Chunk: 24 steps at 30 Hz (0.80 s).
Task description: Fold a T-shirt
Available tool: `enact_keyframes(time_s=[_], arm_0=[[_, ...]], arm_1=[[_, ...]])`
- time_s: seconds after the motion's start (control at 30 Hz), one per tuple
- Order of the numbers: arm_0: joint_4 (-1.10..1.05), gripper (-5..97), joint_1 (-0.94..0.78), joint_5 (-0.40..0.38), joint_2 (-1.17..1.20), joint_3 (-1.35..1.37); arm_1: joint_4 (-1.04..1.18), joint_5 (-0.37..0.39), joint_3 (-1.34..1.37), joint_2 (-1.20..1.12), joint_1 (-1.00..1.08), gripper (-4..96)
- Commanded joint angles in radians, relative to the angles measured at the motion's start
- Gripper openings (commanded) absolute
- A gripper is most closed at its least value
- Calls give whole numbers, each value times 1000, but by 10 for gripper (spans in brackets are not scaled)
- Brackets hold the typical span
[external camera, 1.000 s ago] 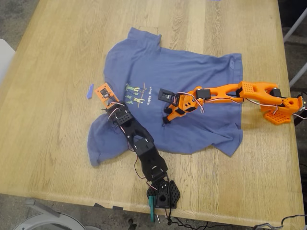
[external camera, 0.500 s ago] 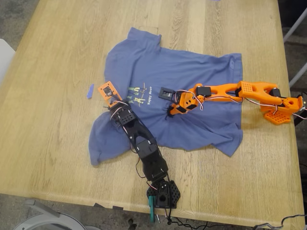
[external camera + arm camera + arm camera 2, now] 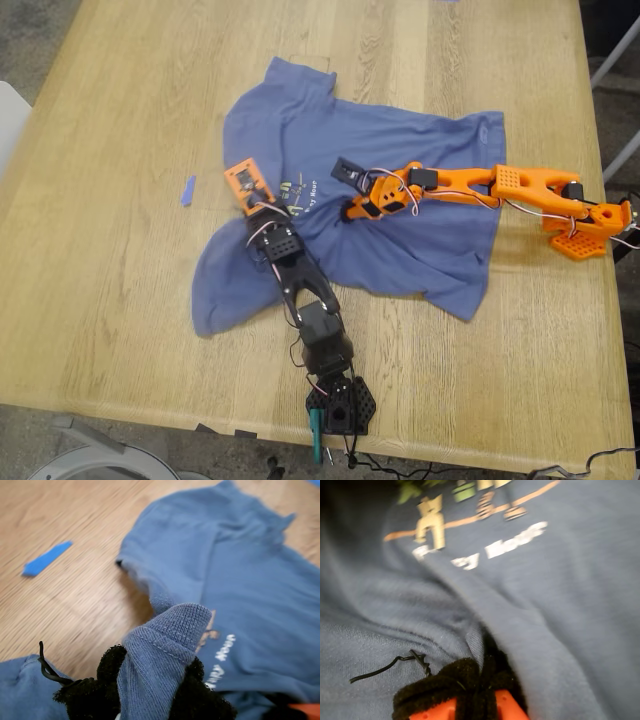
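Note:
The slate-blue T-shirt (image 3: 400, 250) lies rumpled on the wooden table (image 3: 120, 300), its chest print (image 3: 298, 190) between the two arms. My first gripper (image 3: 264, 208), on the black arm, is shut on a fold of the shirt's ribbed hem (image 3: 165, 635), held between its black pads (image 3: 112, 667). My second gripper (image 3: 350, 211), on the orange arm, is pressed into the shirt beside the print, its pads (image 3: 465, 677) shut on a ridge of cloth (image 3: 520, 630). The white lettering (image 3: 515, 535) shows blurred just beyond it.
A small blue strip of tape (image 3: 188, 190) lies on the bare wood at the exterior view's left of the shirt. The black arm's base (image 3: 340, 405) stands at the near table edge, the orange arm's base (image 3: 585, 235) at the exterior view's right edge.
The black arm has swung toward the exterior view's right and farther in, dragging its fold of shirt over the print. The orange arm has moved slightly farther back, and the shirt's lower edge has bunched up.

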Motion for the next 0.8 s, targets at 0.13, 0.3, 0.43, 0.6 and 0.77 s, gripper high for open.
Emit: enact_keyframes(time_s=[0.13,0.3,0.43,0.6,0.77], arm_0=[[-92,-2,166,-3,261,-23],[-141,-2,301,-3,321,21],[-183,-2,402,-2,333,46],[-224,-2,518,2,333,67],[-273,-2,630,3,333,117]], arm_1=[[-44,17,-66,14,94,-3],[-86,20,-69,44,133,-3],[-106,17,-69,72,167,-3],[-144,20,-69,97,212,-3],[-153,26,-92,110,259,-3]])
